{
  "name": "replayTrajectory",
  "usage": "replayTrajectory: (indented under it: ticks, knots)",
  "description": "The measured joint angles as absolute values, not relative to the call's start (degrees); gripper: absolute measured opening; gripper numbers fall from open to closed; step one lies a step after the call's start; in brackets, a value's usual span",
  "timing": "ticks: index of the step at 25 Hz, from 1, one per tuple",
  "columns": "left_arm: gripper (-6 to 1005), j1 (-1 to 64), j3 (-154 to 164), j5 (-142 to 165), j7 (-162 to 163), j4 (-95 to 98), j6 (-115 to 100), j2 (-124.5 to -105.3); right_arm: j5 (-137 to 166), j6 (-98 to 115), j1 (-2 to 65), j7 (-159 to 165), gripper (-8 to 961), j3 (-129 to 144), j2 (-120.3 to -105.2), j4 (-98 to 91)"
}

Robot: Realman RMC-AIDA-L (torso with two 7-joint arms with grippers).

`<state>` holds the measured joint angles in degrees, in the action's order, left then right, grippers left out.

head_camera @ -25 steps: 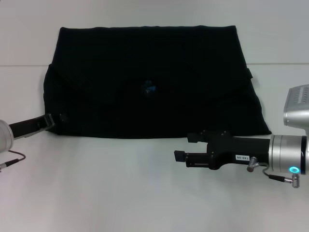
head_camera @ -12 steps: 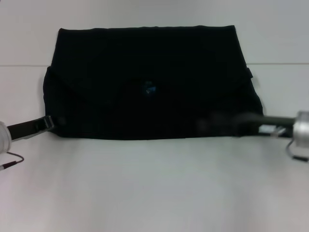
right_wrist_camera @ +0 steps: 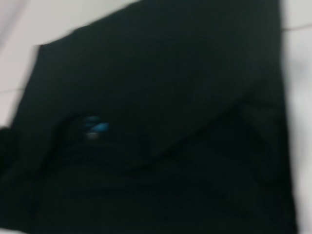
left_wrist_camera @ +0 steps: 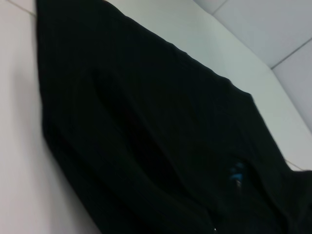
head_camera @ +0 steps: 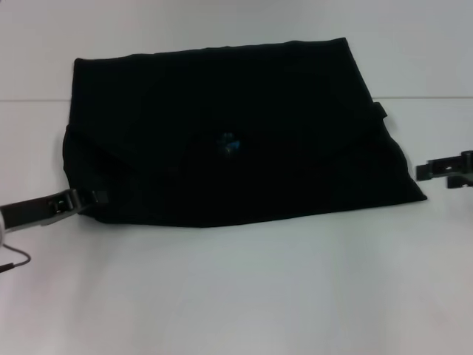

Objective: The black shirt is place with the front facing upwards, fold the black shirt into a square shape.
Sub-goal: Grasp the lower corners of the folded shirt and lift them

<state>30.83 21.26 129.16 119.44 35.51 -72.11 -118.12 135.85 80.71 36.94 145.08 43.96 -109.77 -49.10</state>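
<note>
- Lying flat on the white table [head_camera: 236, 296], already folded to a wide rectangle: the black shirt [head_camera: 229, 140], with the small blue neck label [head_camera: 229, 143] showing near its middle and no lettering visible on top.
- Sitting at the shirt's near left corner: the left gripper [head_camera: 87, 197], low on the table, tips right at the cloth edge; closed on the fabric.
- Hanging just off the shirt's near right corner, apart from the cloth: the right gripper [head_camera: 423, 171], only partly in view at the picture's edge, fingers standing apart.
- Judging the step: probably taking both near corners to carry one side over the other and turn the wide rectangle into a narrower strip.
- Doing it well: bring the right gripper in low, slide one finger under the corner, pinch every layer together, not just the top one.
- Check the left hold the same way before any lift.
- Lift both corners evenly and only just clear of the table, keep the edge between them taut.
- Lay the edge down parallel to the far edge, then release, so no crease or skew remains.
</note>
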Motion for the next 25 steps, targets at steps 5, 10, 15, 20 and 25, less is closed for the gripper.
replayTrajectory:
  ticks: [5, 10, 15, 20, 25]
  knots:
    - [54, 29.6, 19.4, 129.2, 119.8, 36.8, -76.1, -118.0, 144.4, 79.5, 40.4, 146.4, 790, 41.4, -110.63, -48.4]
    - [54, 29.4, 19.1, 129.2, 119.7, 36.8, -76.3, -117.96, 146.7, 72.7, 42.4, 146.4, 788, 43.6, -111.72, -46.9]
    - [54, 29.4, 19.1, 129.2, 119.6, 36.8, -76.0, -117.95, 149.9, 65.8, 44.5, 145.9, 785, 48.0, -112.58, -44.1]
    - [54, 29.4, 19.1, 129.0, 119.6, 36.6, -75.9, -117.95, 151.3, 59.8, 46.2, 145.8, 782, 52.0, -113.64, -39.5]
    - [54, 29.5, 19.0, 128.7, 119.6, 36.6, -75.7, -117.95, 151.7, 56.2, 47.1, 145.8, 780, 53.6, -114.62, -37.0]
